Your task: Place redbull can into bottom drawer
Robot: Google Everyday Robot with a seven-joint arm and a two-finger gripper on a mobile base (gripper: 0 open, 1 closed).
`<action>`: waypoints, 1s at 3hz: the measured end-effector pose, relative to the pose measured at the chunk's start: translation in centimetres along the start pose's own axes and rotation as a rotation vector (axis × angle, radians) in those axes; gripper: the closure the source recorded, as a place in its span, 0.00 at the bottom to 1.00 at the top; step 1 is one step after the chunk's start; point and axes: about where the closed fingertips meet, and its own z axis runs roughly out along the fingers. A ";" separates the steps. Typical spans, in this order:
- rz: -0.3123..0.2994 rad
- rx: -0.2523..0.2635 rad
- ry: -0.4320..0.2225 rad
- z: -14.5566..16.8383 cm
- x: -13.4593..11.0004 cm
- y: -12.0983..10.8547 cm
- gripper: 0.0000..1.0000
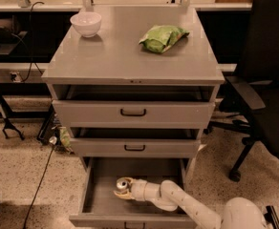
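The redbull can point(123, 184) stands upright inside the open bottom drawer point(101, 202), its pull-tab top showing. My gripper point(122, 191) reaches into the drawer from the lower right on the white arm point(187, 205) and is opening at the can, with a beige finger point(121, 195) against the can's side. The can sits low in the drawer near its middle; I cannot tell whether it rests on the drawer floor. The two shallower drawers above are slightly open.
On the grey cabinet top point(125, 51) sit a white bowl point(86, 23) at the back left and a green chip bag point(162, 37) at the back right. A black office chair point(263, 89) stands to the right. Cables point(44, 161) lie on the floor at left.
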 end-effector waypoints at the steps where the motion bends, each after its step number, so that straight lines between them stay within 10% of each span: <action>1: -0.014 -0.005 0.020 0.0 0.8 0.3 0.05; 3: -0.018 0.002 0.042 -0.1 1.5 1.0 0.00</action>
